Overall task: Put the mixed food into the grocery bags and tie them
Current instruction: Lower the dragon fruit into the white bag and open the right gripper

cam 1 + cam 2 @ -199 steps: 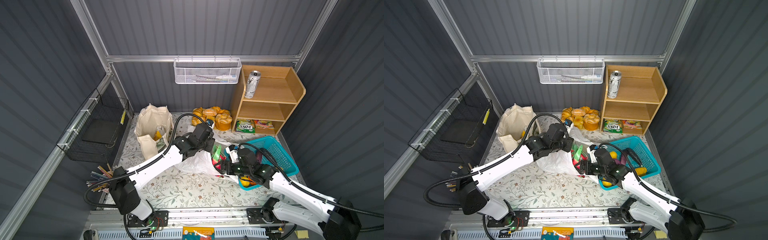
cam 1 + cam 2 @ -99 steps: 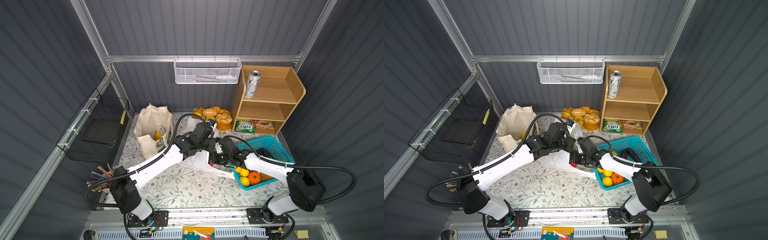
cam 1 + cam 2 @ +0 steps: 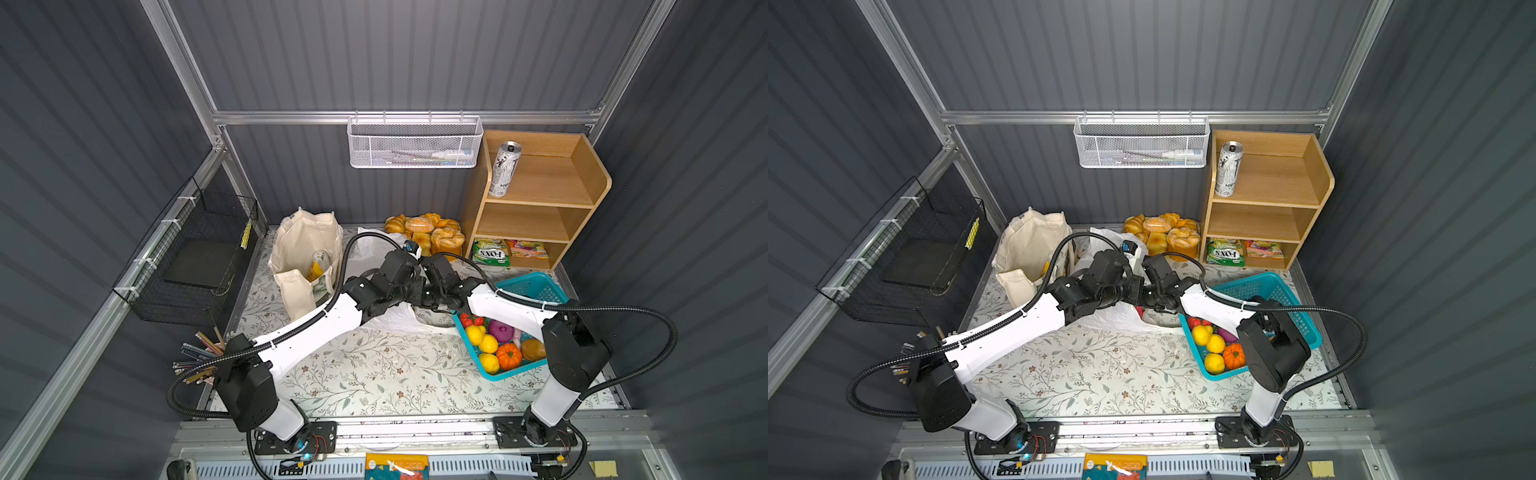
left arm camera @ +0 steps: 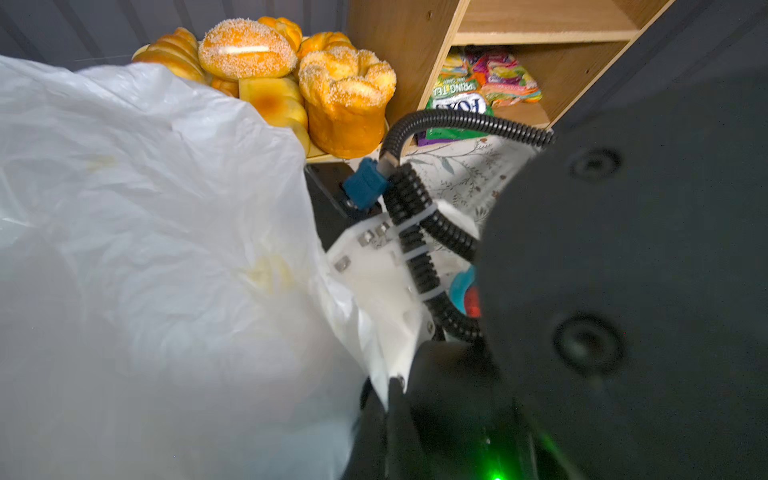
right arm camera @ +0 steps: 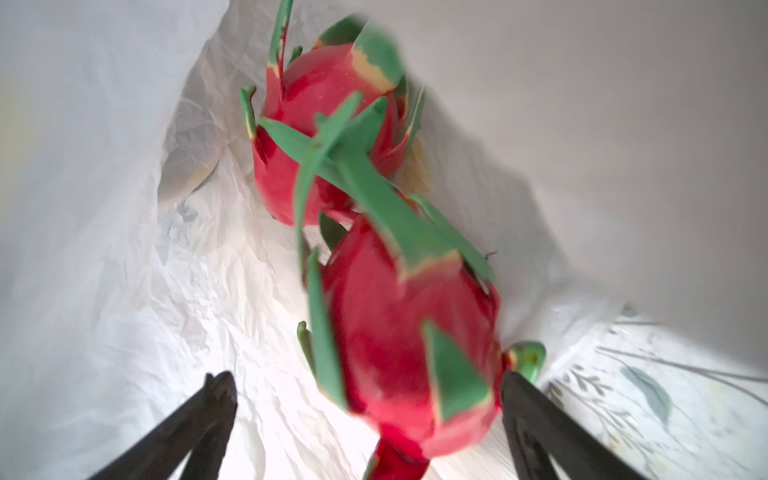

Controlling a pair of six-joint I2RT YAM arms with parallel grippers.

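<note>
The biggest change over the tabletop [image 3: 374,374] is the right arm [image 3: 507,307]. A second back it bends over the turquoise basket [image 3: 536,286]; now it stretches toward the middle, its wrist buried in the mouth of the white plastic bag [image 3: 399,322]. The left arm [image 3: 316,328] holds the same pose as before.

The left hand [image 3: 1128,291] is closed. Its fingertips show at the bottom of the left wrist view, and it appears to pinch the bag's rim and keep the mouth up. The right hand [image 5: 368,378] stands wide open inside the bag, gripping nothing.

Between its fingers the nearer dragon fruit [image 5: 415,353] is blurred, apparently just let go. It lies against a second dragon fruit [image 5: 316,158] deeper in, so both fruits look bagged.

What remains, I judge, is the drink can [image 3: 504,168] on the wooden shelf [image 3: 582,183], and the tying. The canvas tote [image 3: 303,249] stands open beside the bag.
</note>
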